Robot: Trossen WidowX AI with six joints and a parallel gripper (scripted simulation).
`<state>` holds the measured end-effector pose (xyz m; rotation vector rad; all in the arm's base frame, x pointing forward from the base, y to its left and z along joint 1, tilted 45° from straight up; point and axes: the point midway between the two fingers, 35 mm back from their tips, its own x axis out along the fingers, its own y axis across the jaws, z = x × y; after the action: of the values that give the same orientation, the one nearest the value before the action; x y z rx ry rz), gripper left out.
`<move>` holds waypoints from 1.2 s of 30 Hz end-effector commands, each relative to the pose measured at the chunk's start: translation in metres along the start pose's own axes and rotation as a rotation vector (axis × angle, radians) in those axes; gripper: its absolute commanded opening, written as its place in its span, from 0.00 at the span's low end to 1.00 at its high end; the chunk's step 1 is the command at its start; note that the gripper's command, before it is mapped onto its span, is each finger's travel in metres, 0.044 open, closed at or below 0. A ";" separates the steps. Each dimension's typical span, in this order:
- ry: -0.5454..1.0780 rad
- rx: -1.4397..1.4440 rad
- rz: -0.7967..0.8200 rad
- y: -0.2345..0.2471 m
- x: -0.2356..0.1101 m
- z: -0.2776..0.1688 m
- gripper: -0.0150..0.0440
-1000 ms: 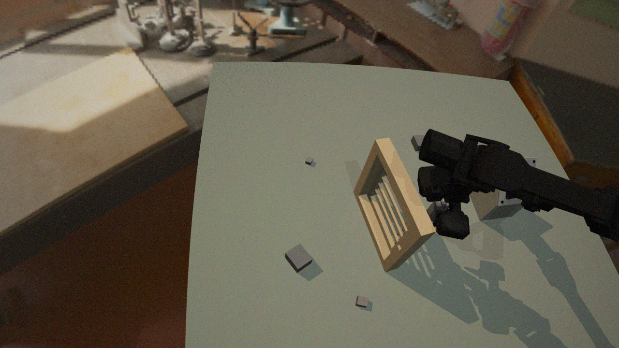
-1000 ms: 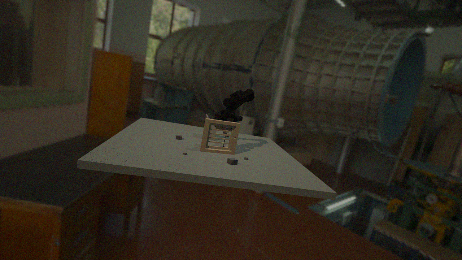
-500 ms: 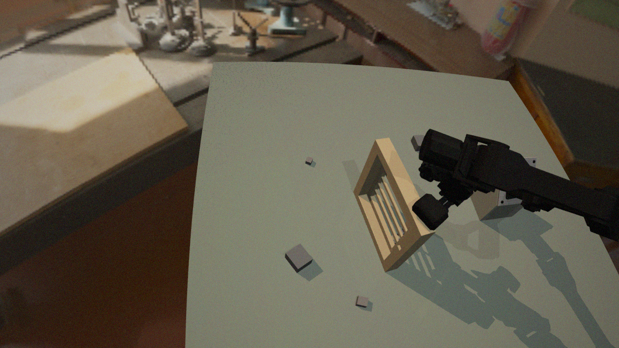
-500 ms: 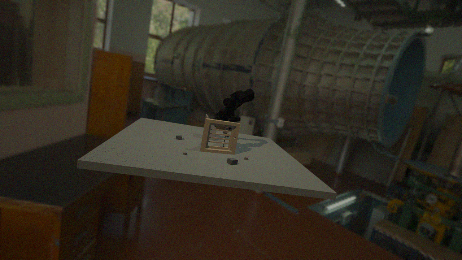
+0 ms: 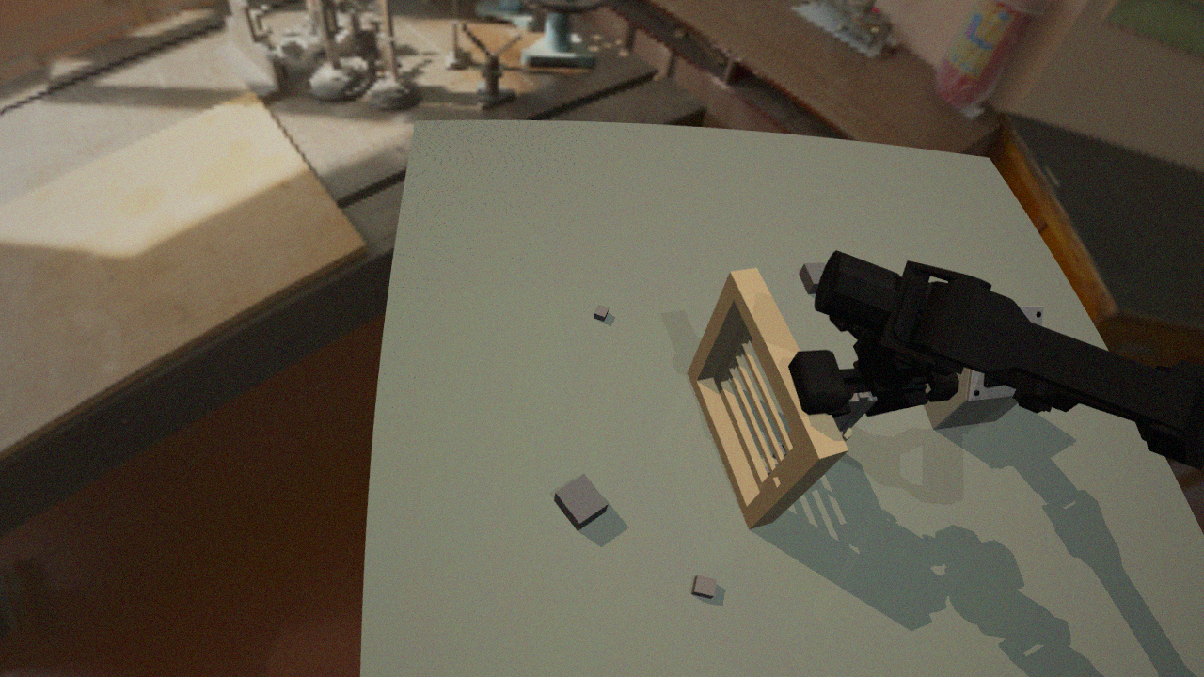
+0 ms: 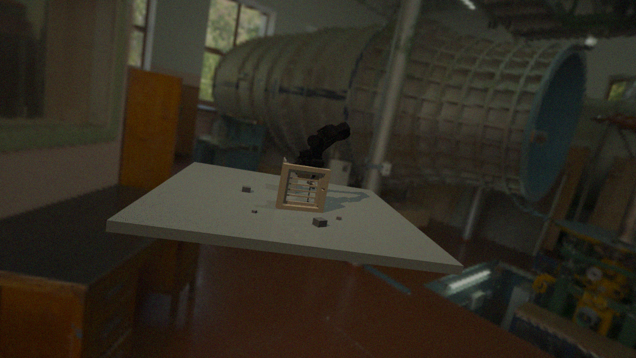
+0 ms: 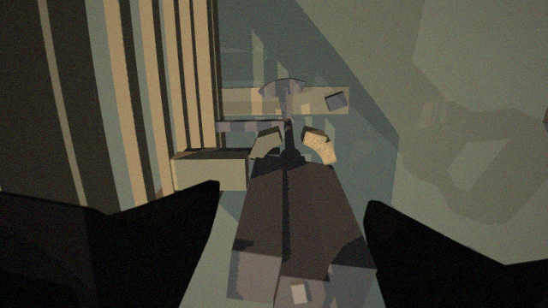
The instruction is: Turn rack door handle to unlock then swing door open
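The tan rack frame (image 5: 770,311) (image 6: 281,187) stands upright on the table. Slats (image 5: 749,412) (image 7: 150,85) cross its opening, and the door looks shut in it, though the arm hides part of that side. The brown upright handle (image 7: 308,214) points up toward the wrist camera, with pale curved pieces around its far end. My gripper (image 7: 293,202) is open, one black finger on each side of the handle, with gaps on both sides. The top view does not show the fingertips clearly. In the exterior view the arm (image 6: 313,155) is behind the frame.
Small grey blocks stand on the table: a larger one (image 5: 580,502) (image 6: 319,222), small ones (image 5: 704,587) (image 5: 601,313), and another (image 5: 810,279) (image 6: 246,189) close to the arm. A grey box (image 5: 968,410) stands below the arm. The frame's slats are close to my left finger.
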<state>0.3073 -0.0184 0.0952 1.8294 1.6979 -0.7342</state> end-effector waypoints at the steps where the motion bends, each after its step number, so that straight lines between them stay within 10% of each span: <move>1: -0.003 0.027 -0.001 0.000 0.000 0.001 0.74; 9: -0.003 0.027 -0.001 0.000 0.000 0.001 0.39; 36: -0.003 -0.230 -0.002 -0.010 0.000 0.007 0.28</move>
<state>0.3016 -0.0202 0.0928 1.7172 1.7049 -0.5753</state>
